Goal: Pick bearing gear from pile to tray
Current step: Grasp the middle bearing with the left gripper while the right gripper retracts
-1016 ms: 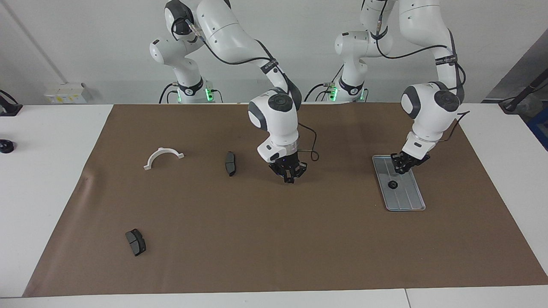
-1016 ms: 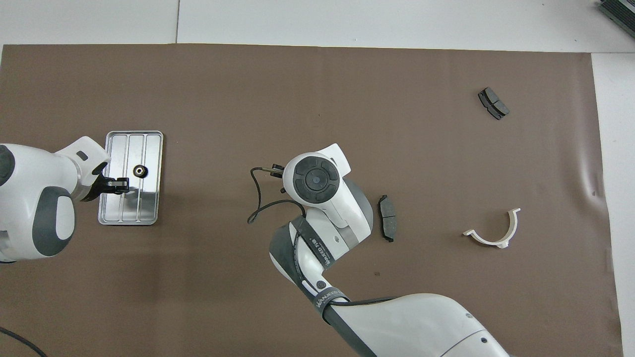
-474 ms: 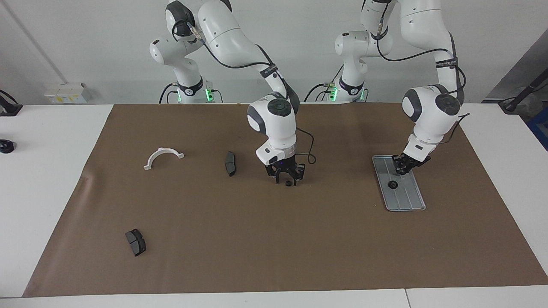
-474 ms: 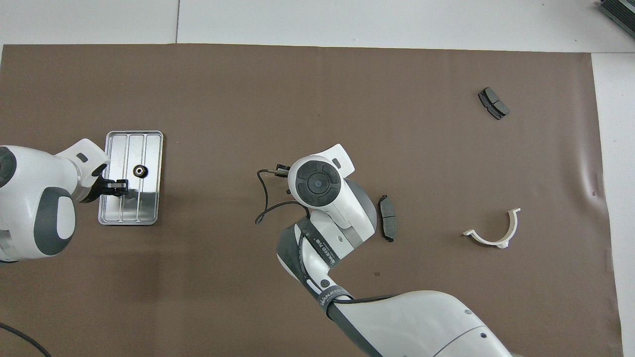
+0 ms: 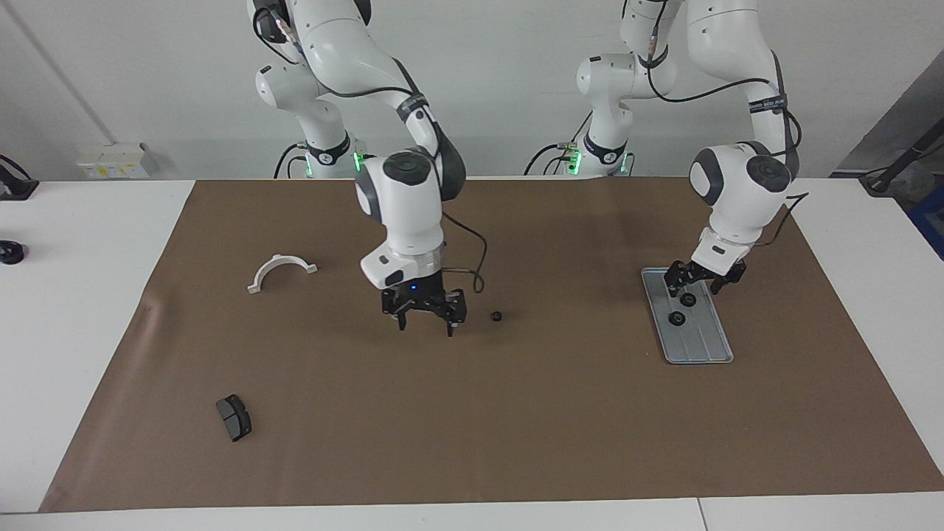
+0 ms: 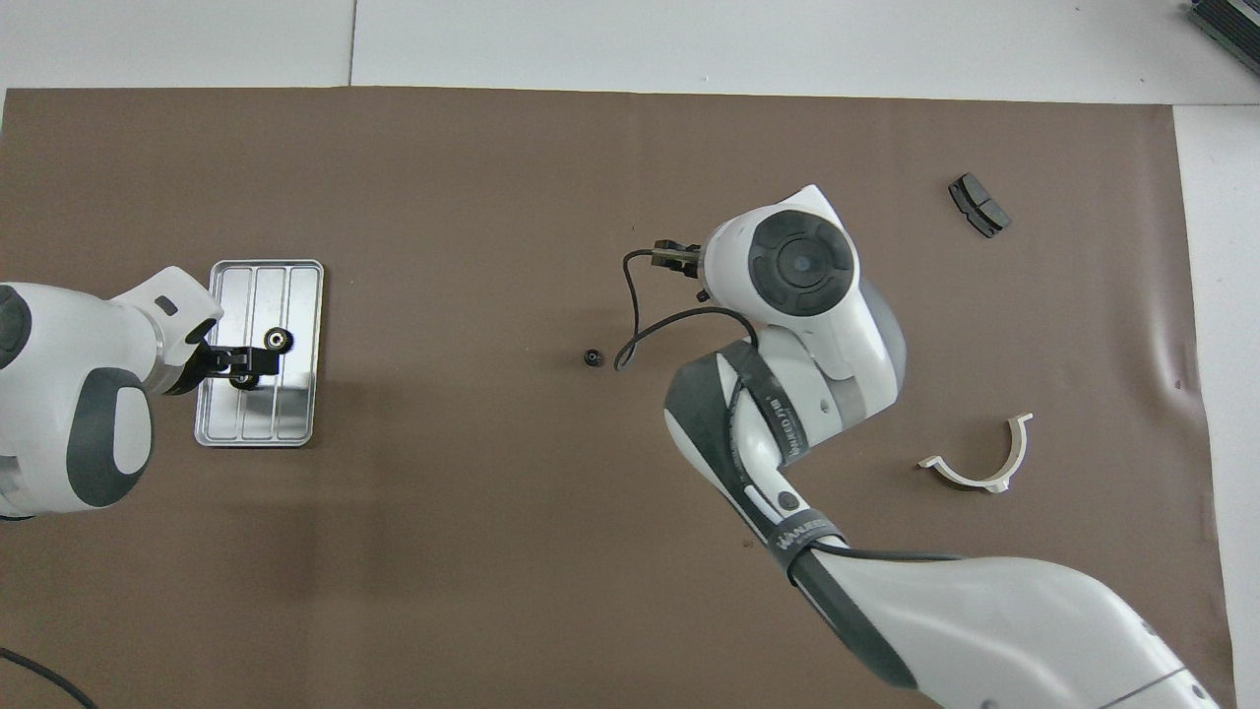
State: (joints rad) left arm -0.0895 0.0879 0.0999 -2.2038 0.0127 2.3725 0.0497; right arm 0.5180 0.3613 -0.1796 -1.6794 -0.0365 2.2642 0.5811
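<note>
The silver tray (image 5: 702, 352) (image 6: 295, 409) lies toward the left arm's end of the table. Two black bearing gears lie in it: one (image 5: 675, 318) (image 6: 279, 340) near the middle, the other (image 5: 688, 299) right under my left gripper (image 5: 697, 285) (image 6: 236, 364), which stands open just above it. A third gear (image 5: 498, 317) (image 6: 591, 356) sits alone on the brown mat. My right gripper (image 5: 425, 323) hangs open and empty high over the mat beside that gear, toward the right arm's end. In the overhead view its fingers stick out past its own wrist.
The white half-ring bracket (image 5: 282, 270) (image 6: 975, 461) and a dark brake pad (image 5: 234, 417) (image 6: 978, 205) lie toward the right arm's end. The right arm covers the spot where another pad lay. The brown mat (image 5: 516, 428) covers most of the table.
The right gripper opened, left a gear on the mat and swung toward the right arm's end. The left gripper opened and a second gear now lies in the tray.
</note>
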